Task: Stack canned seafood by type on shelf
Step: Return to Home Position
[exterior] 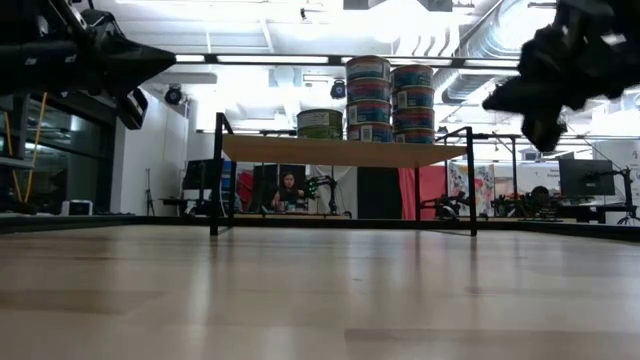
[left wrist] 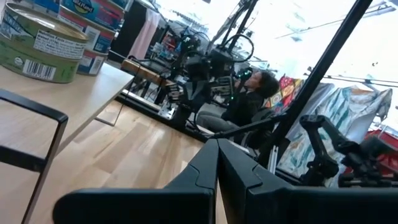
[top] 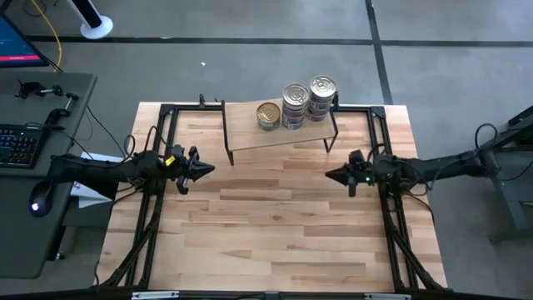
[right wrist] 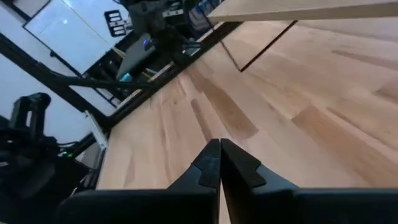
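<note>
The shelf [top: 279,133], a light-wood board on black wire legs, stands at the table's far middle. On it a single green-labelled tin [top: 268,115] sits at the left, beside two stacks of several tins each [top: 295,105] [top: 322,97]. They show in the low view too [exterior: 369,98]. My left gripper [top: 211,169] is shut and empty above the table's left part. My right gripper [top: 327,175] is shut and empty above the table's right part. Both hang clear of the table, pointing at each other.
A black frame [top: 166,112] runs round the table's far and side edges. A desk with a keyboard [top: 17,146] stands left of the table. In the room beyond, a person [exterior: 290,190] sits far off. Bare planks [top: 275,225] lie between and near of the grippers.
</note>
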